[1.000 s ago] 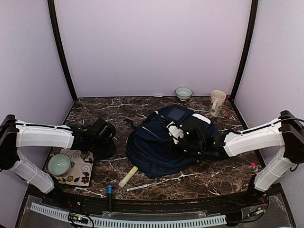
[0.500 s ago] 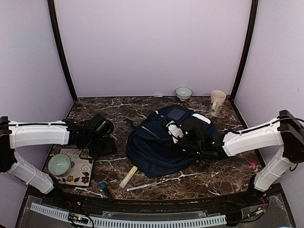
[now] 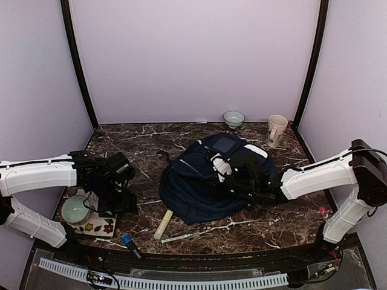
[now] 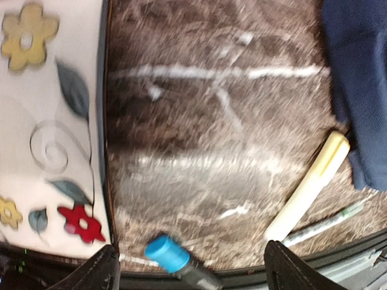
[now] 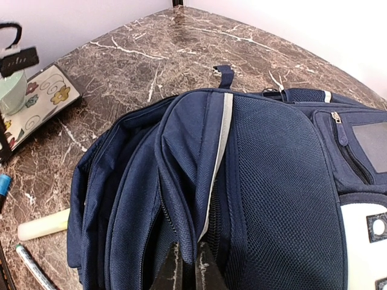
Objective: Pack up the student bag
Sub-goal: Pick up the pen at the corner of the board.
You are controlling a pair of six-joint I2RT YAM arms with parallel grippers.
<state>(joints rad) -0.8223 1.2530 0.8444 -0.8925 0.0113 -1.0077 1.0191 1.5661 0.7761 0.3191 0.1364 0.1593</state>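
Note:
The student bag [image 3: 199, 187] is a navy backpack lying mid-table, its top toward the left. In the right wrist view my right gripper [image 5: 188, 263] is shut on a fold of the student bag [image 5: 272, 181] beside a zipper and a white stripe. From above, that right gripper [image 3: 228, 179] rests on the bag's middle. My left gripper [image 3: 115, 202] hangs open and empty over the table by the floral mat [image 3: 100, 220]. The left wrist view shows the left gripper [image 4: 192, 261] spread wide above a blue-capped marker [image 4: 166, 254].
A yellow highlighter [image 3: 163, 224] and a thin pen [image 3: 181, 237] lie in front of the bag. The blue-capped marker [image 3: 128, 243] lies near the front edge. A green bowl [image 3: 75, 209] sits on the mat. Another bowl [image 3: 233, 118] and a mug [image 3: 276, 128] stand at the back.
My left gripper has gone from shut to open and swung back toward the near left, by the mat. The blue-capped marker has tipped and shifted left. The right arm has stayed put.

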